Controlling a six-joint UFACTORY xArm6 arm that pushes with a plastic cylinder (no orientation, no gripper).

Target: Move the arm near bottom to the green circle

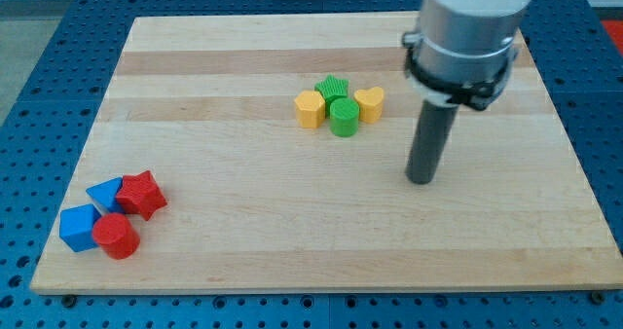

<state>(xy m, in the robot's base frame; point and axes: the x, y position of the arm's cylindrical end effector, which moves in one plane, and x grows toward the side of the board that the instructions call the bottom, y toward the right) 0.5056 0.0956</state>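
The green circle stands in a tight cluster near the board's upper middle. A green star is just above it, a yellow hexagon on its left and a yellow heart on its right. My tip rests on the board to the right of and below the cluster, apart from all the blocks. The dark rod rises from it to the grey arm body at the view's top right.
At the view's bottom left sits a second cluster: a red star, a red circle, a blue triangle and a blue block. The wooden board lies on a blue perforated table.
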